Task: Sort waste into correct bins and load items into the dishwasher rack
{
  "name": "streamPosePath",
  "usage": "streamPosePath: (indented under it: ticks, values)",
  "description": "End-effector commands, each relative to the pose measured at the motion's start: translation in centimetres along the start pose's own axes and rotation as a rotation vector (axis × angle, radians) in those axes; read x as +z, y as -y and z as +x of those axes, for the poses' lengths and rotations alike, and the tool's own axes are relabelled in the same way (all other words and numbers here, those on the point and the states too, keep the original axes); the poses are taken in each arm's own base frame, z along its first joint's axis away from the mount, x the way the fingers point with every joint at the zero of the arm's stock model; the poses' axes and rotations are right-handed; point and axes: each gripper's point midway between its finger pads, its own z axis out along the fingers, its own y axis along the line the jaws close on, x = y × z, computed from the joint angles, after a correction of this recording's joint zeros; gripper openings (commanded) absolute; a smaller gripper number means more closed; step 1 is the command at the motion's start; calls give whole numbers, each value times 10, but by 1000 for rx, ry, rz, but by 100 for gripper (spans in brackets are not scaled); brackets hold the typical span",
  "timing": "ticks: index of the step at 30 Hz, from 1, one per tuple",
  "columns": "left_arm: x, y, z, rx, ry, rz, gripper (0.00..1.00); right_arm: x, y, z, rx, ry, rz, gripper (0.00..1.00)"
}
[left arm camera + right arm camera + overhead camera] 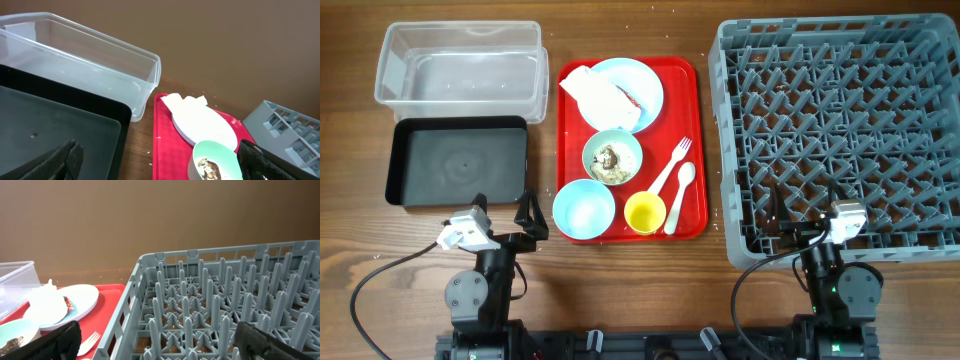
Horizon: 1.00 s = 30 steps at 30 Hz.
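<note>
A pale blue plate (638, 80) holds a crumpled white napkin (598, 100) with a red wrapper scrap (67, 304). A mint-green bowl (612, 157) holds brownish food bits (210, 169). A pale blue bowl (583, 210), a yellow cup (645, 212), a fork (670, 165) and a spoon (680, 192) lie near it. The clear tub (460, 65) and black tray (457, 160) are at left, the grey rack (845, 130) at right. My left gripper (505, 218) is open and empty near the black tray's front edge. My right gripper (807, 225) is open and empty at the rack's front edge.
All the dishes sit on a flat red tray (695, 140) between the bins and the rack. A few white rice grains (151, 152) lie on the wood beside the red tray. Bare wooden table runs along the front.
</note>
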Motion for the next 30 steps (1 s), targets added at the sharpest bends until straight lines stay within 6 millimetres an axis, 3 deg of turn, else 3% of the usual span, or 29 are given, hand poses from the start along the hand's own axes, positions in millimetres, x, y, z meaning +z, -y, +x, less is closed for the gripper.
streamPosePath:
  ticks: [1,30]
  values:
    - [0,-4,0,-2,10,-16,100,0,-2,-1,6,7,-14,100]
    - [0,-4,0,1,12,-17,100,0,-2,-4,-6,18,-12,100]
